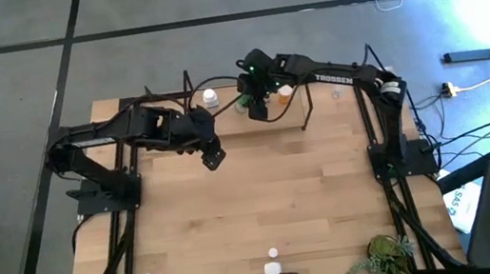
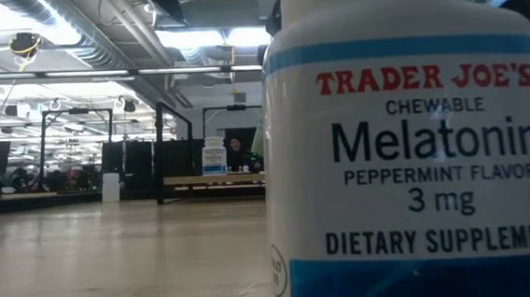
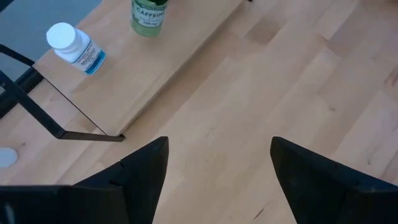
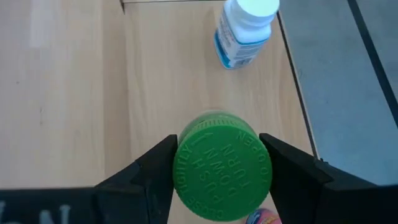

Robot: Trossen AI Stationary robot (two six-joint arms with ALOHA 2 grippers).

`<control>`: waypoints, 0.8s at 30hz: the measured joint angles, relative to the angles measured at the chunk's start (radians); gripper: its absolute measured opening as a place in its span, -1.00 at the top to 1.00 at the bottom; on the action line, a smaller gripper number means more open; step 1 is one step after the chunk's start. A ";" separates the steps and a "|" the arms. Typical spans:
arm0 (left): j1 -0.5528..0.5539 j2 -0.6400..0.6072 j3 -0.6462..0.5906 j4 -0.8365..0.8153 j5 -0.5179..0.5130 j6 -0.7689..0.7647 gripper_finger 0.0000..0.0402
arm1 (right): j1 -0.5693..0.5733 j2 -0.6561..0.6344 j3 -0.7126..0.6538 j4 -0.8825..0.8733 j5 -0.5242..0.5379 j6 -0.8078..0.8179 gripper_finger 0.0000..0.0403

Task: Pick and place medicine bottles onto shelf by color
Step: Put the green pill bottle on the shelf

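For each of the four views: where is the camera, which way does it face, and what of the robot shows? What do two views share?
High: overhead, looking down; both arms, shelf.
Low: table height, facing the room; a melatonin bottle fills it, no arm.
Left wrist: above the table; left tool open, empty.
Right wrist: over the shelf; right tool around the green-capped bottle.
Shared: both wrist views show the white-capped bottle.

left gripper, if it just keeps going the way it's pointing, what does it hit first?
Likely the bare table: the open left gripper points down at empty wood. The shelf edge, with the white-capped bottle and green bottle, lies off to one side; depth is unclear.
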 joint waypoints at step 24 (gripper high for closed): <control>0.000 0.000 0.000 0.000 0.000 0.000 -0.37 | -0.008 0.037 0.000 -0.088 0.003 0.004 -0.05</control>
